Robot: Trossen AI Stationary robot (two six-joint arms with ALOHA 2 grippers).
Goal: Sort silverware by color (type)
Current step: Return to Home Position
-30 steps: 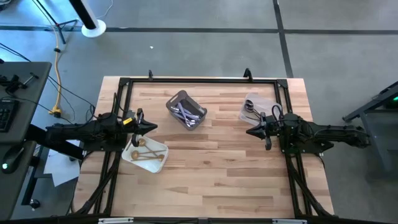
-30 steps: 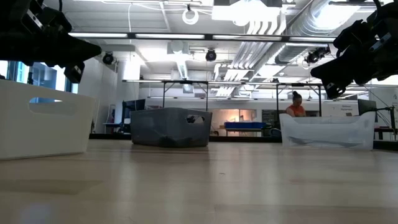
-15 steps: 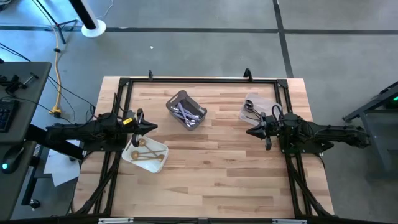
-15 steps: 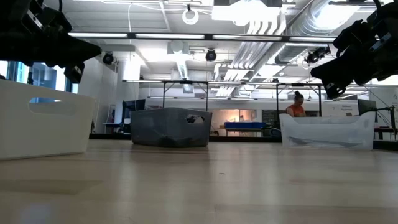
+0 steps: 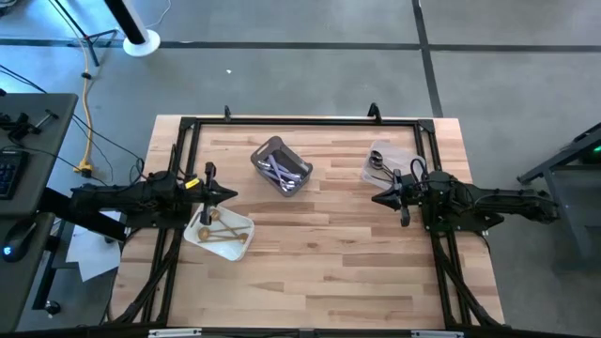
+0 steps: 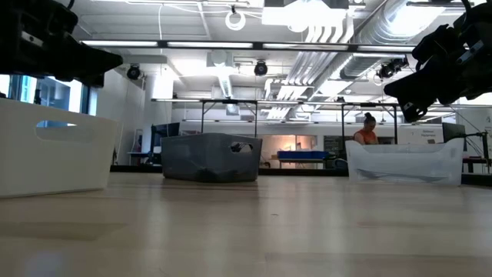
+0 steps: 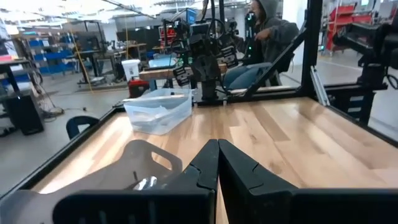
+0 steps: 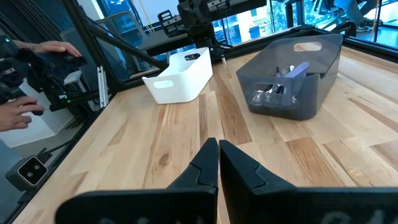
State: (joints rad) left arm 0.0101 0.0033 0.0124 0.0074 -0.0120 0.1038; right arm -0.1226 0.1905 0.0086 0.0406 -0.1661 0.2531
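Both pairs of fingers (image 7: 202, 169) are closed together, empty: left gripper (image 5: 229, 194) by the desk's (image 5: 329, 263) left edge, right gripper (image 5: 377, 199) by its right. Silverware (image 5: 280, 171) is judged light, stiff, slippery; to be pinched mid-handle.

Both arms stretched out level and mirrored, each reaching in from its own side of the table (image 5: 329, 253). Left gripper (image 5: 228, 194) over the left part, tip pointing inward toward the centre. Right gripper (image 5: 377, 199) over the right part, pointing back at it, the two well apart. Low view: left arm (image 6: 46, 50) and right arm (image 6: 442, 61) both hang clear above the surface. Wrist views: left gripper's fingers (image 7: 205, 165) pressed together tip to tip, nothing between. Right gripper's fingers (image 8: 202, 165) same, closed and empty.
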